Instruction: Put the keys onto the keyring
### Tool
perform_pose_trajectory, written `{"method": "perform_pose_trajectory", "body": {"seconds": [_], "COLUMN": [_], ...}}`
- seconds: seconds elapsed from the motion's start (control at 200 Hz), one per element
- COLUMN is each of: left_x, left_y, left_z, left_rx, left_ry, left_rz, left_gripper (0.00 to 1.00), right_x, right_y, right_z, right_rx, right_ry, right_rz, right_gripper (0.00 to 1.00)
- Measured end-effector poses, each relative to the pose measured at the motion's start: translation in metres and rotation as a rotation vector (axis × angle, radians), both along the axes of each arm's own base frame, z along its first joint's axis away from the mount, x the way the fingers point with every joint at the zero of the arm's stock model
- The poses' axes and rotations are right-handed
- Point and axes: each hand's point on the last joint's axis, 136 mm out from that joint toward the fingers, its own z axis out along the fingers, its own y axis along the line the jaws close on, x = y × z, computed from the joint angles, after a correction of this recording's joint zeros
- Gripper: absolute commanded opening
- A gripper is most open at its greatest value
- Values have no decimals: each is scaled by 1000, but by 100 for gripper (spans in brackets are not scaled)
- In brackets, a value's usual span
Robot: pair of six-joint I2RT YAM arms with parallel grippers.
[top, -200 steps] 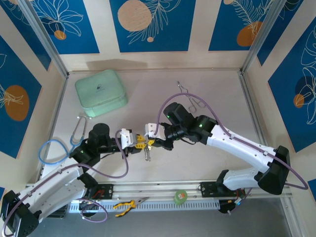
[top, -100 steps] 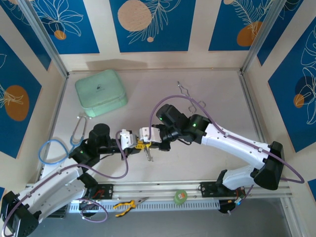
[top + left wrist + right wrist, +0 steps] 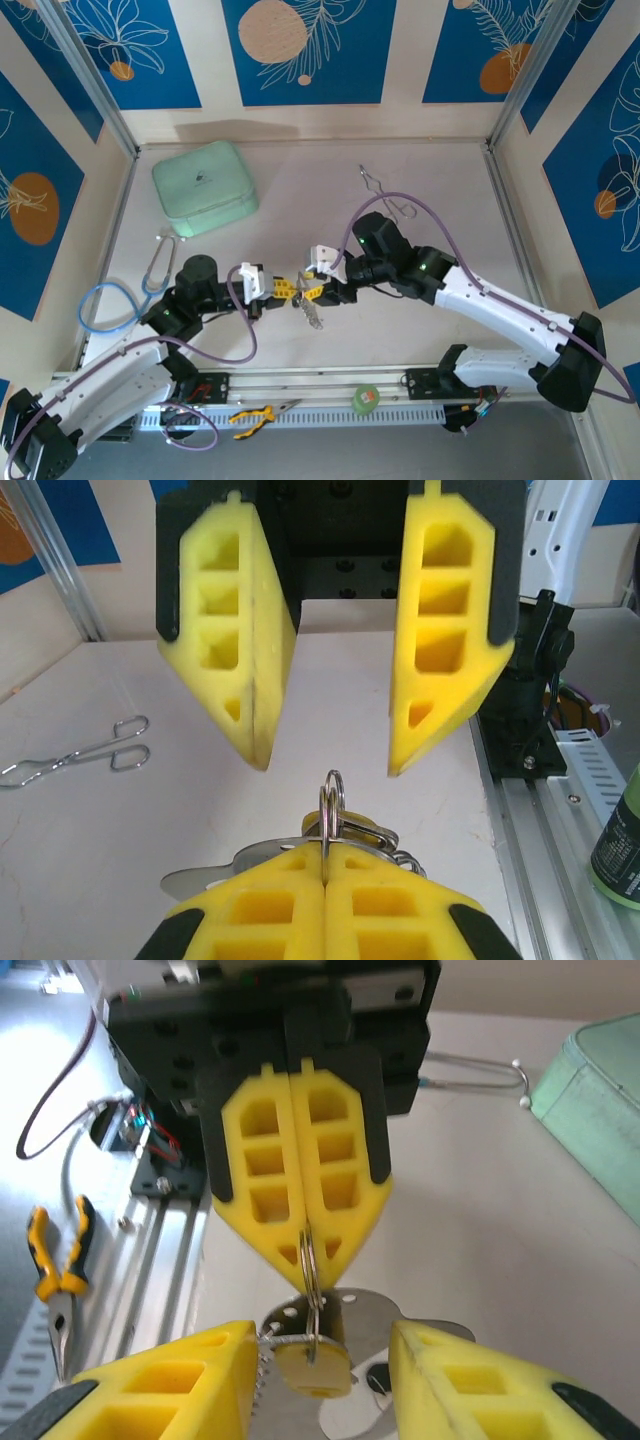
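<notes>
The keyring [image 3: 331, 785] is a thin, pale silvery loop of doubled wire. From the left wrist cam it shows edge-on and upright, long axis vertical. The left gripper [image 3: 327, 870] is clamped on its lower part, pads [image 3: 270, 910] pressed flat together. The right gripper [image 3: 325, 765] stands open; the ring's top arc sits in the gap btwn its yellow fingers [image 3: 450, 630], touching neither.

From the right wrist cam, a yellow key head [image 3: 314, 1370] hangs at the ring's end away from the left gripper, w/ flat silvery metal behind it (which key it belongs to is unclear).

From the top cam the keys [image 3: 312, 314] dangle w/ their long axis pointing away from the mint-green case [image 3: 205, 187], toward the arm bases. Ring and keys are over the counter [image 3: 440, 180], right of the case and nearer the bases.
</notes>
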Motion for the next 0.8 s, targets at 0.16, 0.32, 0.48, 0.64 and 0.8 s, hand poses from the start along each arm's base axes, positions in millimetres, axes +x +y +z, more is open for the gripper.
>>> {"method": "perform_pose_trajectory", "body": {"seconds": [0.16, 0.32, 0.48, 0.64, 0.8], "left_x": [0, 0, 0, -1, -3], "left_y": [-1, -3, -3, -3, -3], "left_z": [-4, 2, 4, 3, 4], "left_rx": [-35, -68, -88, -92, -100], "left_ry": [15, 9, 6, 10, 12], "left_rz": [0, -4, -6, -12, -23], "left_gripper": [0, 0, 0, 0, 0], "right_x": [-2, -4, -4, -3, -1], "right_y": [6, 8, 10, 11, 12], "right_z": [-4, -4, 1, 2, 0], "right_rx": [55, 82, 102, 108, 104], "right_ry": [43, 62, 56, 57, 65], "right_rz": [2, 10, 14, 13, 8], "right_gripper": [40, 40, 35, 20, 16]}}
